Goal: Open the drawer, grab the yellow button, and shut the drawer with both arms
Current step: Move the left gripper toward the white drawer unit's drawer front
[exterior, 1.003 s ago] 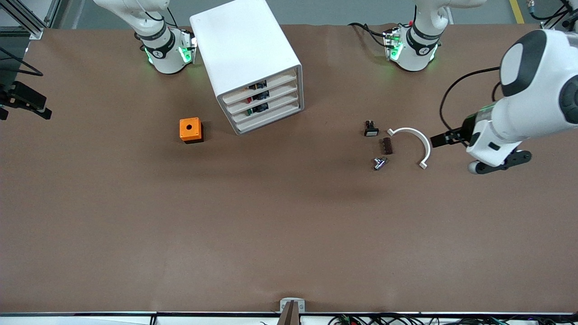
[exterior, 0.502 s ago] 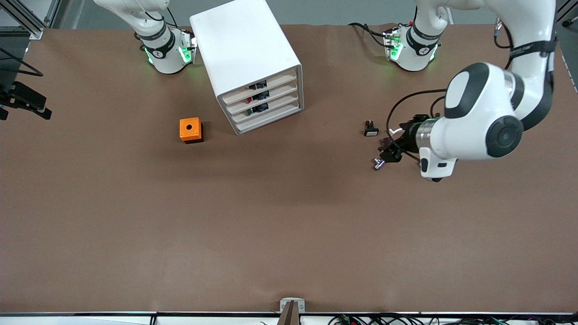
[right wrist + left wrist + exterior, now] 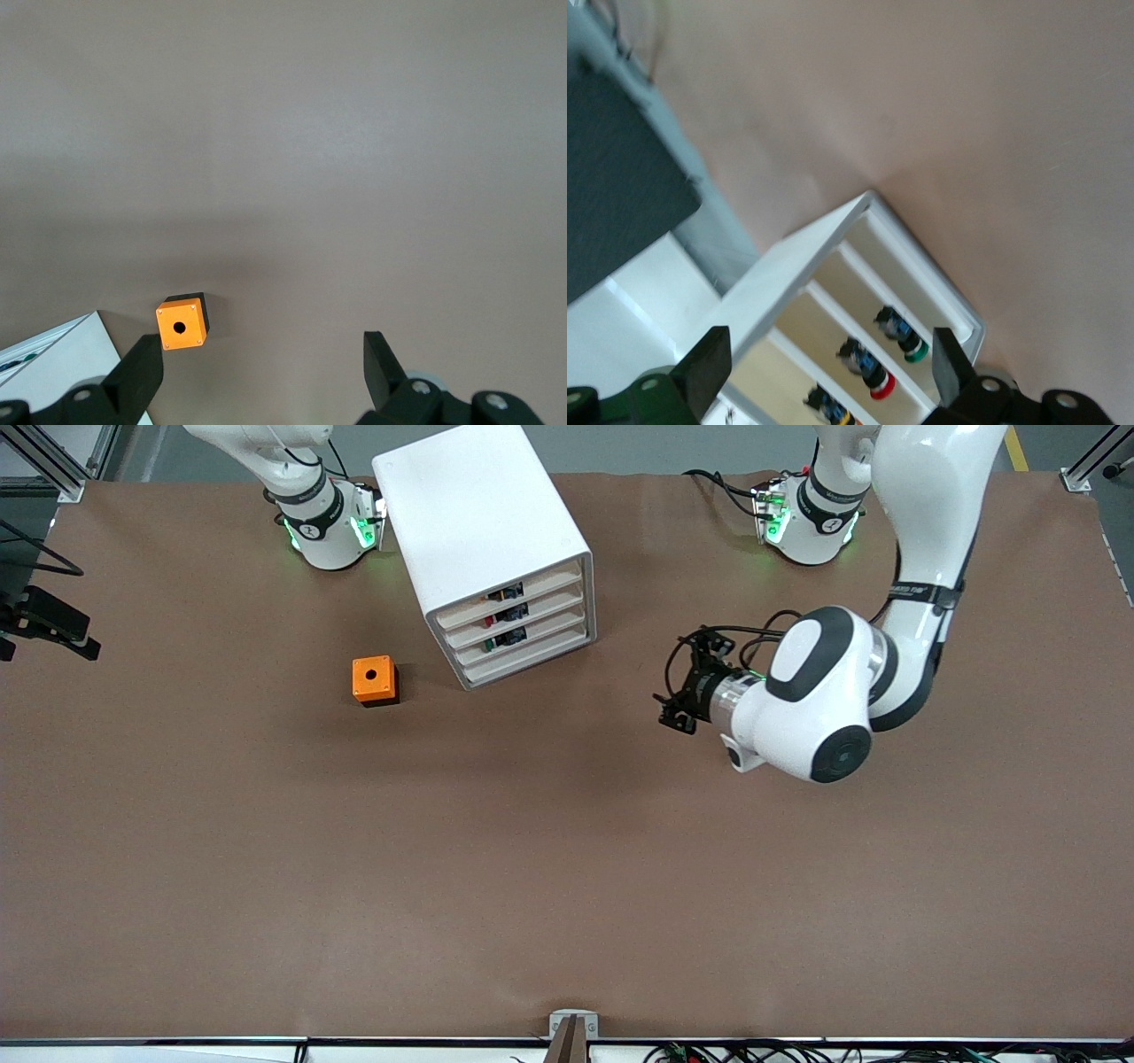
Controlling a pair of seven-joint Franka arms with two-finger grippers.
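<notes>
White cabinet [image 3: 492, 549] near the bench's robot-side edge; top drawer [image 3: 514, 592] shut, button [image 3: 488, 600] orange-capped inside. Left gripper [image 3: 684, 701] spread mid-bench; right gripper [image 3: 261, 367] spread, over bare tabletop.

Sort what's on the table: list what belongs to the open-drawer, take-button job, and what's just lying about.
Belongs to the job:
- top drawer of the white cabinet, shut
- orange-capped button showing through the drawer's front
- left gripper, open, over bare table, facing the cabinet
- right gripper, open, high above the table

Lying about:
- orange box with a round hole
- three lower drawers
</notes>
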